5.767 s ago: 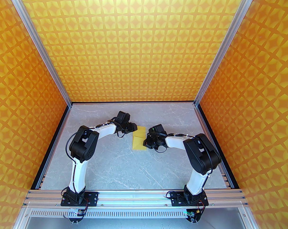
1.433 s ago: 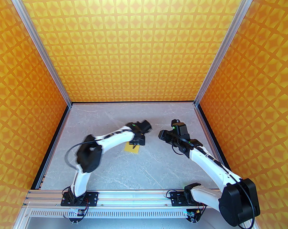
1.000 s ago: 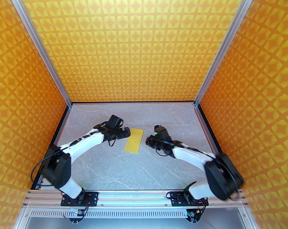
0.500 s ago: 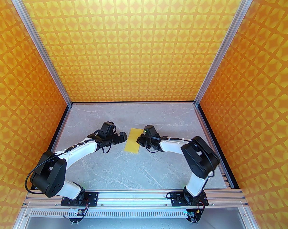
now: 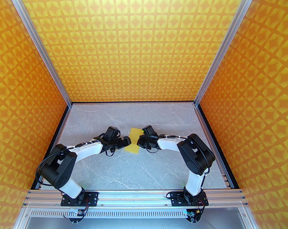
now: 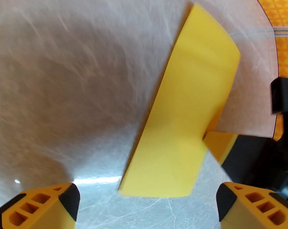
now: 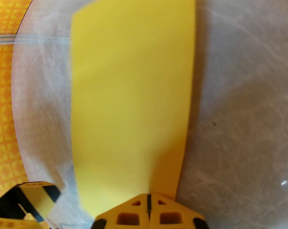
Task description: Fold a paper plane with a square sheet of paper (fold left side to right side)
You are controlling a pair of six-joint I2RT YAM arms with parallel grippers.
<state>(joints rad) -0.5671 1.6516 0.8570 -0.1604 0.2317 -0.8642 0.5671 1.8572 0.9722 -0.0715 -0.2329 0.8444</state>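
3 orange-yellow star-patterned walls [image 5: 144, 44] close in a grey marbled table [image 5: 134, 170]. 2 white-and-black arms reach in from the near edge and bend towards each other, the left arm [image 5: 86, 149] and the right arm [image 5: 172, 143] meeting around the middle of the table.

Between their tips lies the square sheet of paper [image 5: 134, 141], plain bright yellow. It shows as a long narrow rectangle, slanted with its far end leaning right.

The left gripper [image 5: 126, 142] sits just beside the paper's left long edge. In its wrist view its jaws stand wide apart [image 6: 147, 199], with the paper's near short end [image 6: 182, 104] between and beyond the 2 fingertips, which touch nothing.

The right gripper [image 5: 140, 143] is at the paper's right long edge. In its wrist view its 2 fingers are pressed together [image 7: 148, 199], their tips on the paper's edge [image 7: 132, 92]. Whether they pinch the paper or only press on it, I cannot tell.
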